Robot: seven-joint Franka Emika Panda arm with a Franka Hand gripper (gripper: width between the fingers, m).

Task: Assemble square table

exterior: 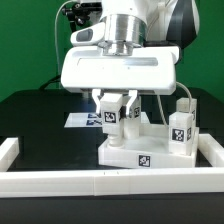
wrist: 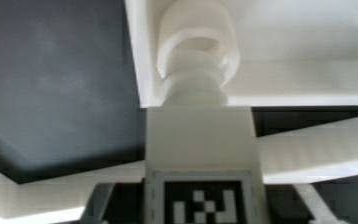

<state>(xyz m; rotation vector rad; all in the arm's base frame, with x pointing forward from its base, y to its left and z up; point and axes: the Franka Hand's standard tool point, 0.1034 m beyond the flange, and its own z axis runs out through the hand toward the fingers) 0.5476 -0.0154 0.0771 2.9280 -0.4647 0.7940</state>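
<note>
1. Exterior view: the gripper is seen closed around a tagged leg, held upright over the square tabletop, apparently for seating; another leg is already stood at the exterior view's right.
2. Wrist view: the leg is shown clamped, its rounded tip pointed at the tabletop.
</note>
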